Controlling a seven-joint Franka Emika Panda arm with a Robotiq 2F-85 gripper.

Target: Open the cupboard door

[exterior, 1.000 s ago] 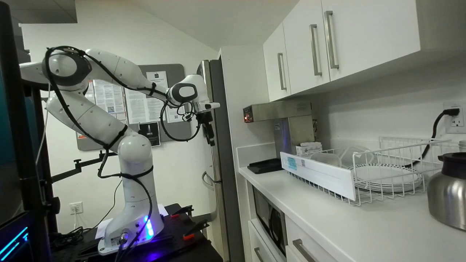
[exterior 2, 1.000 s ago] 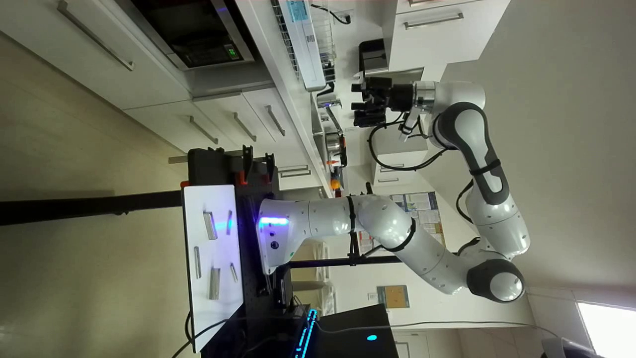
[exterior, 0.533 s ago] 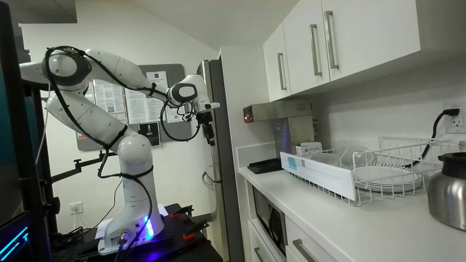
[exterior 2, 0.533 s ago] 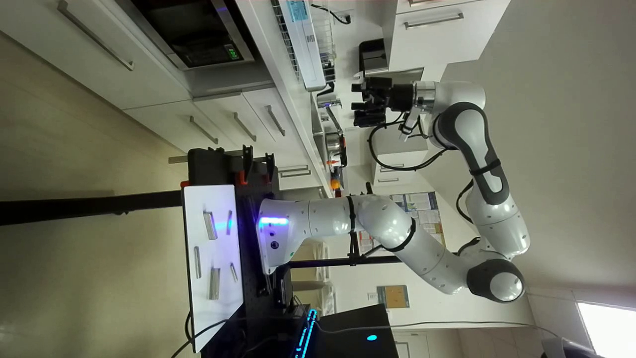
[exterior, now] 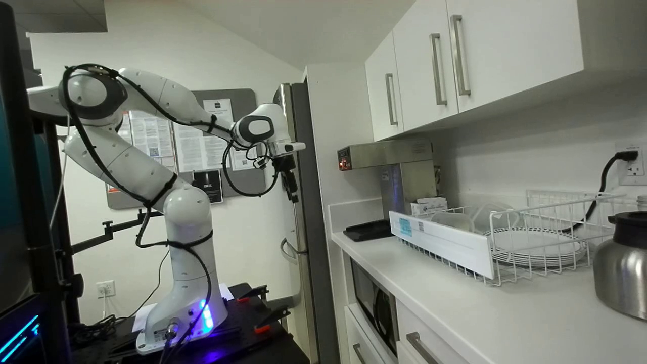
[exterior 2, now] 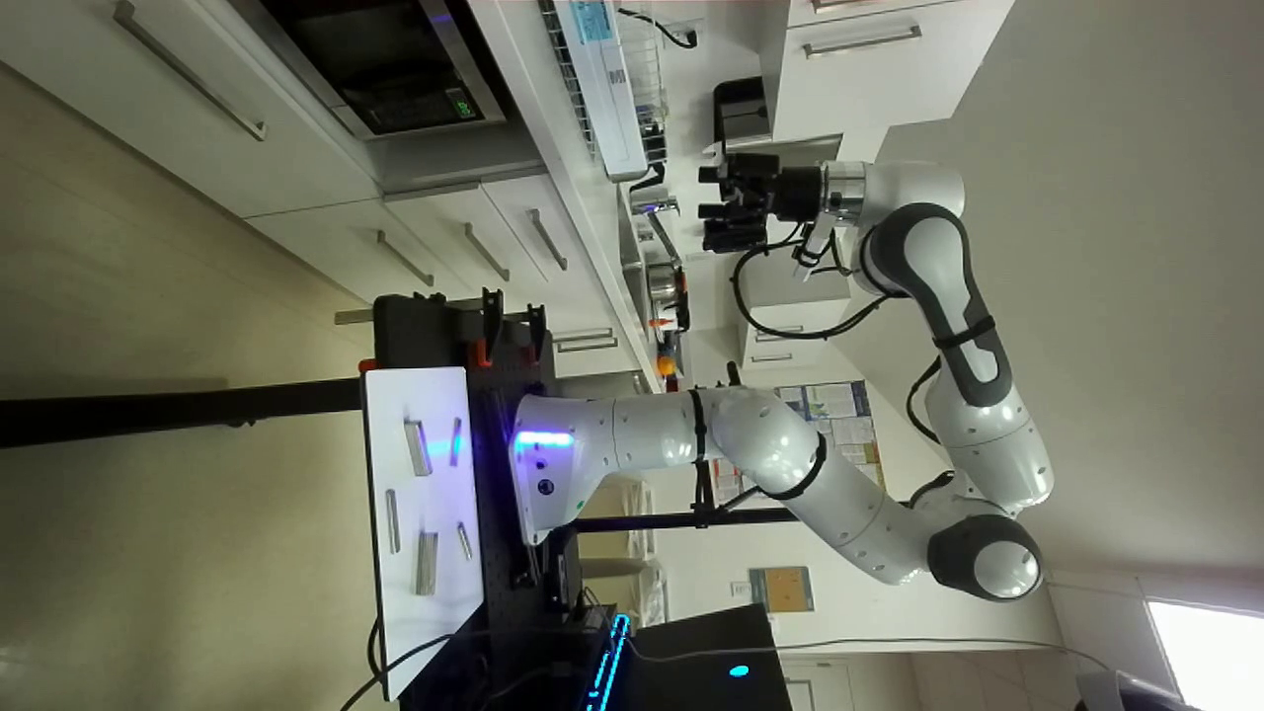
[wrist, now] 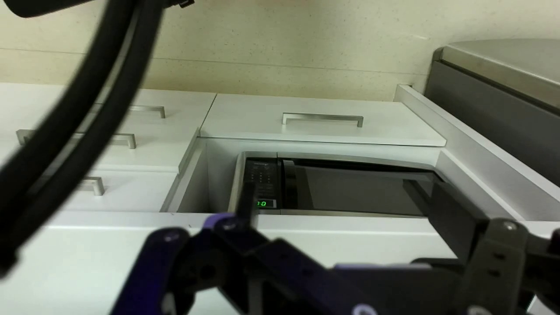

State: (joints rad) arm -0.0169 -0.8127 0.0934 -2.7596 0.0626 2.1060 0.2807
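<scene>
Blocky dark fingers [wrist: 457, 221] stand spread wide in the lower half of the wrist view, gripping nothing. Right of top centre in an exterior view, the cupboard door [exterior: 379, 91] sits closed: narrow, flat, smooth white, with a squared, vertical silver bar handle [exterior: 390, 99].

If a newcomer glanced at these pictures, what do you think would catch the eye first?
Probably the white robot arm mounted on a black table, with a bright blue light low on the arm. Next might come the shut white wall-cupboard doors above the counter. In the wrist view, the open end effector stands out, with a microwave beyond it, under the counter.
</scene>
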